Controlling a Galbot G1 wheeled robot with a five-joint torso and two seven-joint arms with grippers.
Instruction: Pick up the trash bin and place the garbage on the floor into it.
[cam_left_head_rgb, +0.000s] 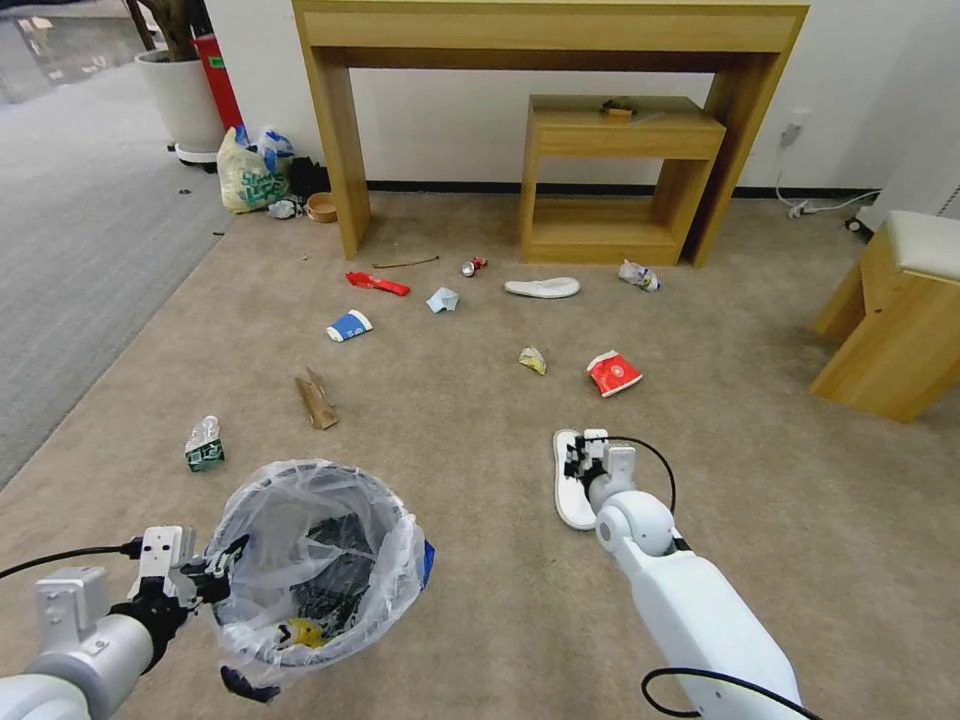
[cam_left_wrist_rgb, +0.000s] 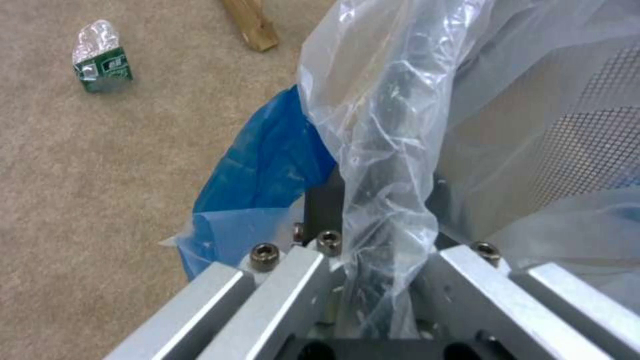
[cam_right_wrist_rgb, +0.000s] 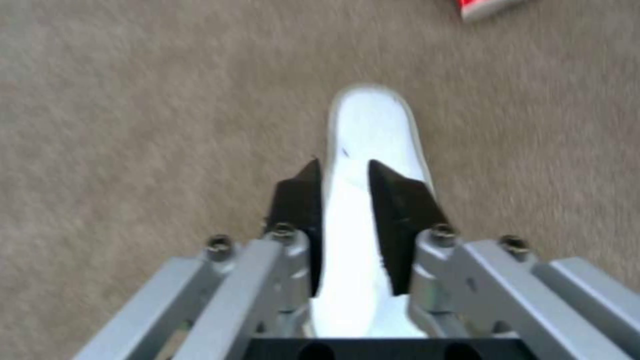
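The black trash bin (cam_left_head_rgb: 395, 520) with its clear liner hangs at lower left, and my left gripper (cam_left_head_rgb: 225, 565) is shut on its near rim. In the left wrist view the liner (cam_left_wrist_rgb: 380, 165) is pinched between the jaws, beside the blue patch (cam_left_wrist_rgb: 267, 160). My right gripper (cam_left_head_rgb: 585, 462) is partly open around a white slipper (cam_left_head_rgb: 570, 490) low over the tan carpet (cam_left_head_rgb: 450, 430); its black fingers (cam_right_wrist_rgb: 300, 200) flank the slipper (cam_right_wrist_rgb: 370, 130). Scattered garbage includes a second slipper (cam_left_head_rgb: 542, 288), a red cup (cam_left_head_rgb: 613, 373), a blue-white cup (cam_left_head_rgb: 349, 326), a red wrapper (cam_left_head_rgb: 377, 284), cardboard (cam_left_head_rgb: 316, 400) and crumpled plastic (cam_left_head_rgb: 204, 444).
A tall wooden table (cam_left_head_rgb: 550, 40) and a low wooden shelf (cam_left_head_rgb: 615, 180) stand against the far wall. A wooden stool (cam_left_head_rgb: 900, 320) is at the right. A yellowish knotted bag (cam_left_head_rgb: 245, 175) and a white planter (cam_left_head_rgb: 185, 100) sit at back left, beside grey carpet (cam_left_head_rgb: 80, 230).
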